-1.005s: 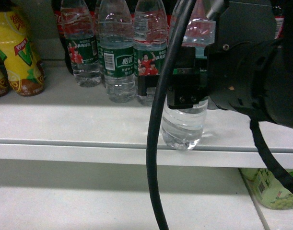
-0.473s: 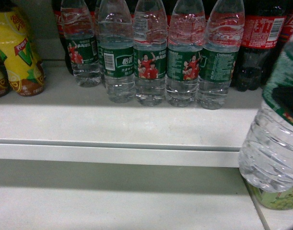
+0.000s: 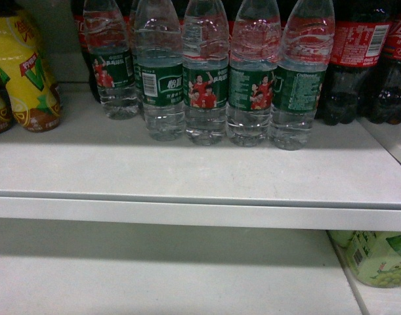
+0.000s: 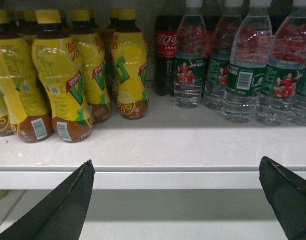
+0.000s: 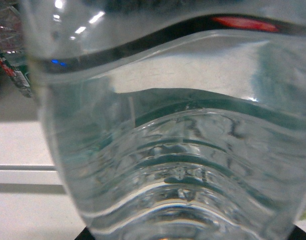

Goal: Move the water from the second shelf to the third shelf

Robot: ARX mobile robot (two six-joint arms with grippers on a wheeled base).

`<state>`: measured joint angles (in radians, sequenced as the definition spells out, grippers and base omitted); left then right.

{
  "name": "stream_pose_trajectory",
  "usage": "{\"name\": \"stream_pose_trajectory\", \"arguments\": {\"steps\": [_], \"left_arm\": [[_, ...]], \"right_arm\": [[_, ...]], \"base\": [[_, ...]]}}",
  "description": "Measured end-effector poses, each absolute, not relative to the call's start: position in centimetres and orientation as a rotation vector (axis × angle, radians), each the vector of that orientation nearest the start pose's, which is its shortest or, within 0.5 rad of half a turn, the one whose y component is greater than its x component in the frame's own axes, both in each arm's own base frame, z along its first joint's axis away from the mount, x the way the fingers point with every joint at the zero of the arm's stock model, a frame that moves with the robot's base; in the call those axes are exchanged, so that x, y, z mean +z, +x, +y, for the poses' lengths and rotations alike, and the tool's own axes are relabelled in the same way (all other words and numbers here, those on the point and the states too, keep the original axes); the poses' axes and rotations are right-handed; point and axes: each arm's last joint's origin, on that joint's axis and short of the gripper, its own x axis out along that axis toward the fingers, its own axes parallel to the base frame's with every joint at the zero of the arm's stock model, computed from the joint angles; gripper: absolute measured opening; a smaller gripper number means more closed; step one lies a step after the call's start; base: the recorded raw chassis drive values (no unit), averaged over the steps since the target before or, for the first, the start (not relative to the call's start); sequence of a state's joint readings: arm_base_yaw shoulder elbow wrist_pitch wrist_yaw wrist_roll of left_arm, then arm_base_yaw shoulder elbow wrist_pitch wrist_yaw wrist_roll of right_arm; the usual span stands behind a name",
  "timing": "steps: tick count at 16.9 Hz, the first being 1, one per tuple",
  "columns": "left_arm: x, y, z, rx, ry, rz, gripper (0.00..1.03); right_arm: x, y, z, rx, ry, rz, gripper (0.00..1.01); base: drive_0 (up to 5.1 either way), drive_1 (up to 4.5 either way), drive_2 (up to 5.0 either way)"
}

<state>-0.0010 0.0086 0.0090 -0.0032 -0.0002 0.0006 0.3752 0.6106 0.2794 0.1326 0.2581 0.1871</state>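
A clear ribbed water bottle (image 5: 178, 150) fills the right wrist view, tight between the dark tips of my right gripper (image 5: 185, 235), which is shut on it. Neither that gripper nor its bottle shows in the head view. Several more water bottles (image 3: 205, 72) with green labels stand in a row at the back of the white shelf (image 3: 187, 174); the left wrist view shows them as well (image 4: 245, 75). My left gripper (image 4: 176, 162) hangs open before the shelf's front edge, holding nothing, its black fingers (image 4: 67, 205) far apart.
Yellow juice bottles (image 3: 26, 65) (image 4: 62, 75) crowd the shelf's left part. Dark cola bottles (image 3: 351, 59) stand to the right of the water row. A lower white shelf (image 3: 154, 275) lies beneath, with a green-labelled pack (image 3: 377, 259) at its right end.
My right arm, which blocked the head view with the bottle at the shelf's edge, carried the bottle off to the right and out of that view.
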Motion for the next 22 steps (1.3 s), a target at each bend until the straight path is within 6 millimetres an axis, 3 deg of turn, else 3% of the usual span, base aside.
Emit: {"name": "stream_pose_trajectory", "arguments": {"steps": [22], "left_arm": [[16.54, 9.77, -0.01, -0.001, 0.001, 0.004, 0.98]], "right_arm": [[20.55, 13.15, 4.25, 0.053, 0.150, 0.259, 0.40]], "base": [[0.0, 0.00, 0.0]]}}
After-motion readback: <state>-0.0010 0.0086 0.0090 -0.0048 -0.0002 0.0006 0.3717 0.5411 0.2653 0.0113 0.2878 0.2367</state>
